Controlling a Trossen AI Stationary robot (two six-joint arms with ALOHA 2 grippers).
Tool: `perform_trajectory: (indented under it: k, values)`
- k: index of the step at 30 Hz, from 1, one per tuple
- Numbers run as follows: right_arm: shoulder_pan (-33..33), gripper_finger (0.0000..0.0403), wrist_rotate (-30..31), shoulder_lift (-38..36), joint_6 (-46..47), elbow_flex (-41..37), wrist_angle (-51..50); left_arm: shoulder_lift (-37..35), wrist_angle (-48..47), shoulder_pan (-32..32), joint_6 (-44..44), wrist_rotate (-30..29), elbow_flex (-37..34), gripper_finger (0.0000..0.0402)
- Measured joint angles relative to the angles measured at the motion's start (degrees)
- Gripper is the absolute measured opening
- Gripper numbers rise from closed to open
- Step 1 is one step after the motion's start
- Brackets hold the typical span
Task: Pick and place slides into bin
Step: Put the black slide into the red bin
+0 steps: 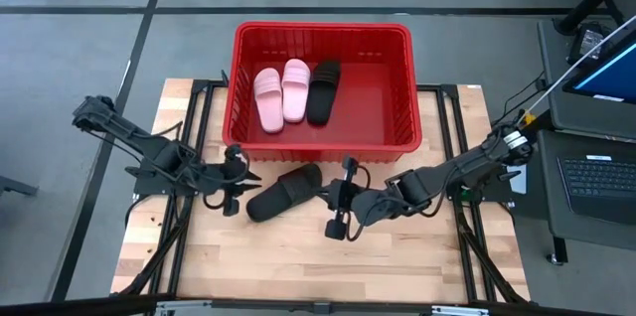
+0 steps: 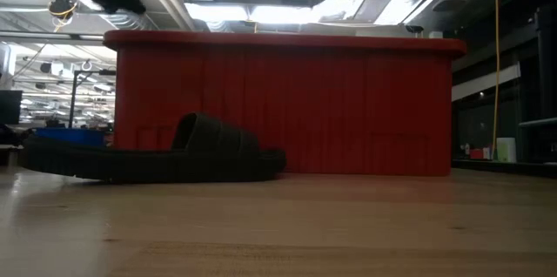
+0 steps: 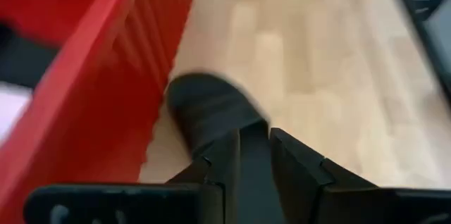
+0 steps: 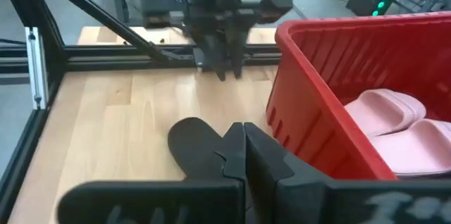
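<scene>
A black slide (image 1: pixel 283 193) lies sole down on the wooden table just in front of the red bin (image 1: pixel 318 28). It also shows in the low view (image 2: pixel 174 155). In the bin lie two pink slides (image 1: pixel 281 94) and another black slide (image 1: pixel 323 90). My left gripper (image 1: pixel 248 181) hovers over the table slide's left end, its fingers (image 3: pixel 296 168) a little apart and empty, the slide (image 3: pixel 211 108) just beyond them. My right gripper (image 1: pixel 325 195) hovers shut at the slide's right end, with the slide (image 4: pixel 197 146) ahead of its fingers (image 4: pixel 243 136).
The bin's near wall (image 2: pixel 348 103) stands right behind the slide. Black frame rails (image 1: pixel 199 107) run along the table's left and right sides. A laptop (image 1: pixel 596 172) sits on a stand off the right edge. Bare wood (image 1: pixel 298 266) stretches toward the near edge.
</scene>
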Motion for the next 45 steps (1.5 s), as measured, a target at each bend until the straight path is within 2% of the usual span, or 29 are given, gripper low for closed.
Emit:
perform_trajectory:
  k: [3, 7, 13, 20, 24, 28, 37, 45]
  values:
    - [0.0, 0.0005, 0.0, 0.49, 0.0, 0.0, 0.28, 0.0, -0.43, 0.06, -3.71, -1.78, -2.15, 0.0093]
    - [-0.32, 0.0005, 0.02, 0.52, 1.15, 0.0, 0.44, 0.0, -0.09, 0.92, -3.77, -3.85, -5.2, 0.0114]
    - [-1.87, 0.0006, 0.03, 0.52, -0.02, 0.0, 1.26, 0.0, 5.87, 2.64, -4.5, -3.45, -10.41, 0.0132]
    - [-3.78, 0.0006, 0.03, 0.5, -0.61, 0.0, 3.67, 0.0, 18.83, 2.62, 1.68, -3.15, -16.95, 0.0134]
    - [-3.96, 0.0006, 0.0, 0.48, -0.61, 0.0, 3.59, 0.04, 19.34, 2.5, 2.17, -3.13, -17.76, 0.0134]
    - [-3.96, 0.0006, 0.0, 0.48, -1.07, 0.0, 3.59, 0.91, 19.66, 1.88, 6.37, -4.34, -17.76, 0.0132]
    - [-3.96, 0.0006, 0.0, 0.48, -0.42, 0.0, 3.59, 10.35, 23.65, -0.33, 15.0, -12.08, -17.76, 0.013]
    - [-3.96, 0.0006, -0.02, 0.48, -0.23, 0.0, 3.92, 21.1, 29.91, 0.76, 14.97, -16.35, -17.76, 0.013]
